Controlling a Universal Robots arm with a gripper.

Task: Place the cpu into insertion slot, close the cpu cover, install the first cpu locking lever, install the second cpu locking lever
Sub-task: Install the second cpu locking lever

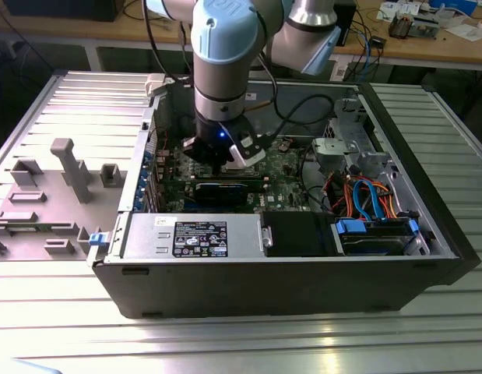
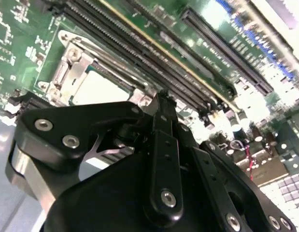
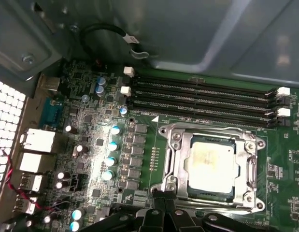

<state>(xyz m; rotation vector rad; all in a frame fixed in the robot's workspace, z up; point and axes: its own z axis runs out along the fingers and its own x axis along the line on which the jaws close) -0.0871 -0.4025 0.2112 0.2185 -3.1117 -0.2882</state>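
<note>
Inside the open computer case (image 1: pixel 303 288), the gripper (image 1: pixel 217 165) hangs low over the green motherboard (image 1: pixel 283 167), and its fingers appear drawn together with nothing between them, the dark fingertips (image 3: pixel 164 200) meeting in a narrow point in the first wrist view. Just beyond that point sits the insertion slot (image 3: pixel 174 145), its silver rim set into the board. The cpu (image 3: pixel 209 162) lies flat in the slot, pale metal face up, and the cpu cover (image 3: pixel 248 166) is down around it, framing the chip through its cut-out middle. The tips reach the near edge of the socket frame; whether they touch it cannot be told. In the second wrist view the black linkage of the gripper (image 2: pixel 161 104) rises in front of the same socket, with the cpu (image 2: pixel 98 89) showing as a bright patch just past the closed tips. On the far side of the socket from the jaws run the long dark memory slots (image 3: pixel 202 96), side by side. Off to one side of the jaws stand small round capacitors (image 3: pixel 110 159) in a row.
</note>
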